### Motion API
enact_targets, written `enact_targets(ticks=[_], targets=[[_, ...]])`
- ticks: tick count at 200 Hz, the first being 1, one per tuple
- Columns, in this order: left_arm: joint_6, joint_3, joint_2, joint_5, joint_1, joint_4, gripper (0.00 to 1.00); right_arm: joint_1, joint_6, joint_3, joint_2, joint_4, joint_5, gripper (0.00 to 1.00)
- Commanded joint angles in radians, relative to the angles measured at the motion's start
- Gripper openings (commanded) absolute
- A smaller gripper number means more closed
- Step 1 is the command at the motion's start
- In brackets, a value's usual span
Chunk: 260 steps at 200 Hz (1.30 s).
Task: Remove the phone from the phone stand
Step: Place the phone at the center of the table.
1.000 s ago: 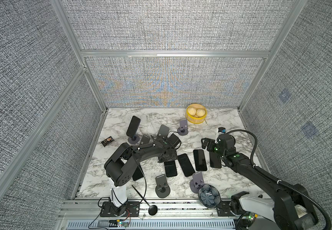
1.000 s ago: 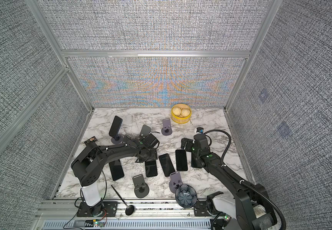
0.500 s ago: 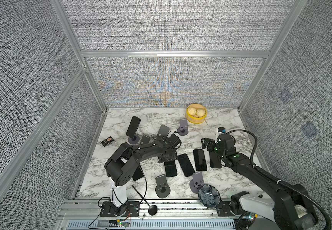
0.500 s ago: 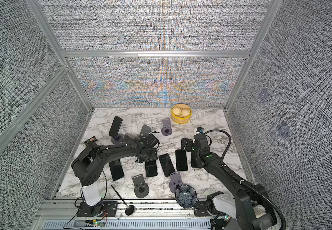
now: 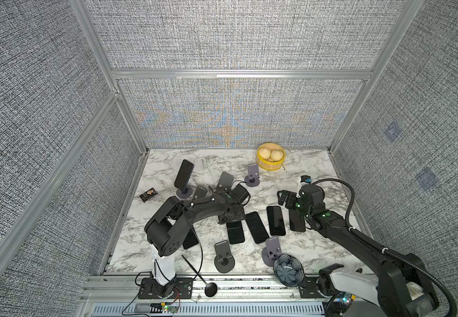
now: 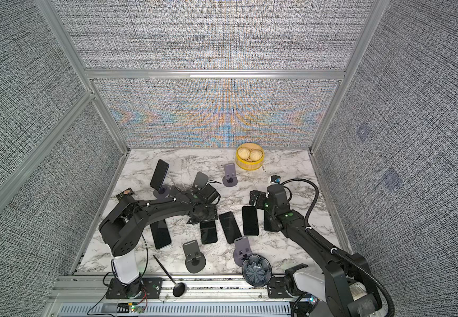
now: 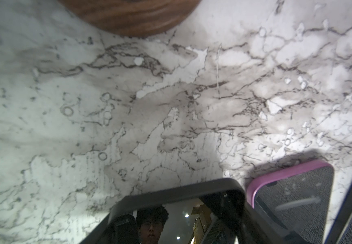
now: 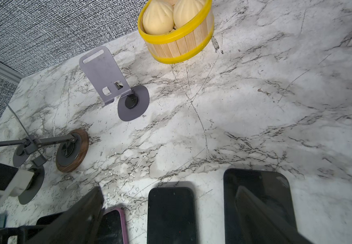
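On the white marble tabletop [image 5: 129, 241], the left gripper [image 5: 232, 216] sits low over a flat black-cased phone [image 5: 235, 233], jaws open. The right gripper [image 5: 286, 199] hovers empty, jaws wide apart. Far left, the upright black phone [image 5: 183, 173] leans on its grey round-based stand [image 5: 183, 193].

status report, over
left gripper low over flat phone, grip unclear. right gripper open, empty. propped phone still on stand. empty stand nearby.
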Motion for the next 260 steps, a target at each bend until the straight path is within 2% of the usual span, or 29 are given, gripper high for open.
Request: enact_targets(ticks=[1,115,151,185,221,243,260], targets=[[-0.011,-0.019,0.026,0.025,0.001,-0.097,0.76,-0.001,0.000,0.001,-0.002,0.013,-0.005,0.99],[-0.005,-0.010,0.002,0.008,0.001,-0.117,0.79,-0.001,-0.002,0.001,-0.013,0.009,-0.010,0.99],[0.034,0.058,-0.053,-0.068,0.002,-0.202,0.80,-0.001,-0.001,0.001,-0.016,0.008,-0.013,0.99],[0.122,0.165,-0.162,-0.189,0.002,-0.292,0.81,-0.001,-0.002,0.001,-0.023,0.005,-0.011,0.99],[0.274,0.270,-0.262,-0.287,0.004,-0.344,0.83,0.000,-0.005,-0.003,-0.021,0.007,-0.001,0.99],[0.395,0.320,-0.317,-0.379,0.008,-0.361,0.87,-0.001,-0.005,0.000,-0.013,0.006,-0.005,0.99],[0.525,0.322,-0.372,-0.436,0.018,-0.333,0.96,-0.001,-0.006,0.000,-0.020,0.004,-0.005,0.99]])
